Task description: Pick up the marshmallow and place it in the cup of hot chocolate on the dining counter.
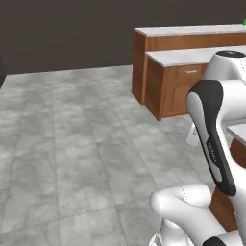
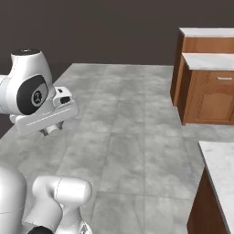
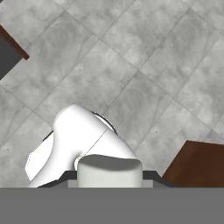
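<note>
One white marshmallow (image 3: 110,169) sits clamped between the tips of the pincer (image 3: 110,177), held low in the hand view above the grey tiled floor (image 3: 144,78), presumably so it can be carried across to the cup of hot chocolate. A green speck (image 1: 244,21) at the right edge of the left base view, on the raised marble-topped counter (image 1: 187,30), may be that cup, though it is too small to tell. Open floor lies between robot and brown cabinets (image 2: 208,93), with a nearer counter's edge (image 2: 215,160) close on the right.
</note>
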Robot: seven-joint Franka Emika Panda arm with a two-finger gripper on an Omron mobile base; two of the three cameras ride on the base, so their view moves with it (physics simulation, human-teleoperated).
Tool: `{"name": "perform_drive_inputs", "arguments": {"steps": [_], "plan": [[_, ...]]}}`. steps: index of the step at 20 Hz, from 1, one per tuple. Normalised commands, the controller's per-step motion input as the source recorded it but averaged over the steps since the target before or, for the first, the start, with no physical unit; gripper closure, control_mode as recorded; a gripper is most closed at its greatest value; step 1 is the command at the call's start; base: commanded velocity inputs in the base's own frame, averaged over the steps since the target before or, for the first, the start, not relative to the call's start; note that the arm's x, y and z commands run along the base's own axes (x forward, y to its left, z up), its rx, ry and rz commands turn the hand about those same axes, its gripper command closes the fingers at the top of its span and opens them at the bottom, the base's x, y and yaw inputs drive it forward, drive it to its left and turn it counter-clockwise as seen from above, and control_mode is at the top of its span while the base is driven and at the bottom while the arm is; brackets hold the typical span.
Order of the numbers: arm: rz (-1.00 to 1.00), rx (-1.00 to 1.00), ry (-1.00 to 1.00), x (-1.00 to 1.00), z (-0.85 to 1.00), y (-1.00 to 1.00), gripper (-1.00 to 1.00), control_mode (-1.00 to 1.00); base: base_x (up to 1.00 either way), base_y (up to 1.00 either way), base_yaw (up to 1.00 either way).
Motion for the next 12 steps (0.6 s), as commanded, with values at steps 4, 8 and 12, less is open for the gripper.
{"name": "perform_drive_inputs", "arguments": {"steps": [4,8,12], "plan": [[0.00,0.00,0.00,0.00,0.00,0.00,1.00,1.00,1.00,0.37,0.01],[0.00,0.00,0.00,0.00,0.00,0.00,1.00,1.00,1.00,0.24,0.00],[0.00,0.00,0.00,0.00,0.00,0.00,1.00,1.00,1.00,0.03,0.00]]}}
